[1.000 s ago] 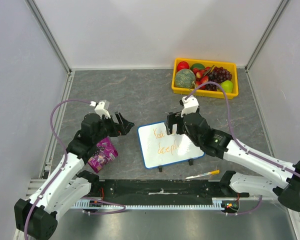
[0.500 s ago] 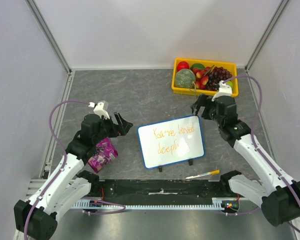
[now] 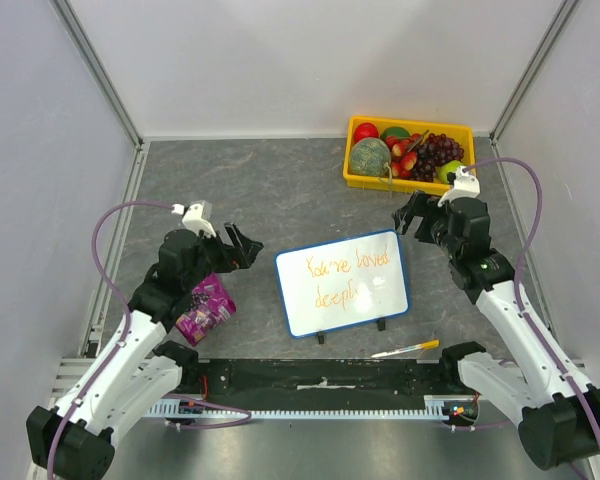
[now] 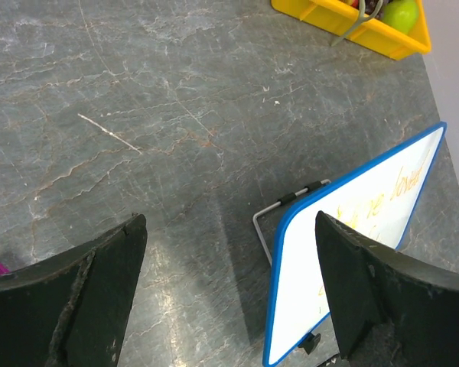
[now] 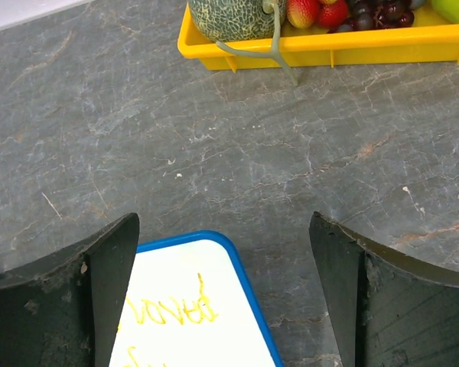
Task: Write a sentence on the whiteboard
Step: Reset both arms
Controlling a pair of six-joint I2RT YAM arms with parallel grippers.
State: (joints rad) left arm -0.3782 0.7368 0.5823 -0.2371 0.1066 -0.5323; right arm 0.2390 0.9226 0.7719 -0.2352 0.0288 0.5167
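The whiteboard (image 3: 302, 305), white with a blue frame, stands tilted on small black feet at the middle of the table. The sentence (image 3: 348, 274) runs across it in two lines of orange lettering. My left gripper (image 3: 242, 245) hovers just left of the board, open and empty; its wrist view shows the board's left edge (image 4: 302, 275) and wire stand. My right gripper (image 3: 408, 213) hangs open and empty just beyond the board's far right corner (image 5: 191, 306), with part of the lettering (image 5: 172, 310) in its wrist view.
A yellow tray (image 3: 410, 187) of fruit, with a melon (image 3: 369, 157) and grapes, sits at the back right, just behind the right gripper. A purple packet (image 3: 205, 308) lies under the left arm. A marker pen (image 3: 405, 349) rests near the front edge, in front of the board's right corner.
My right arm has swung off the board to the right and back toward the tray, uncovering the whole sentence. The left arm has barely shifted.
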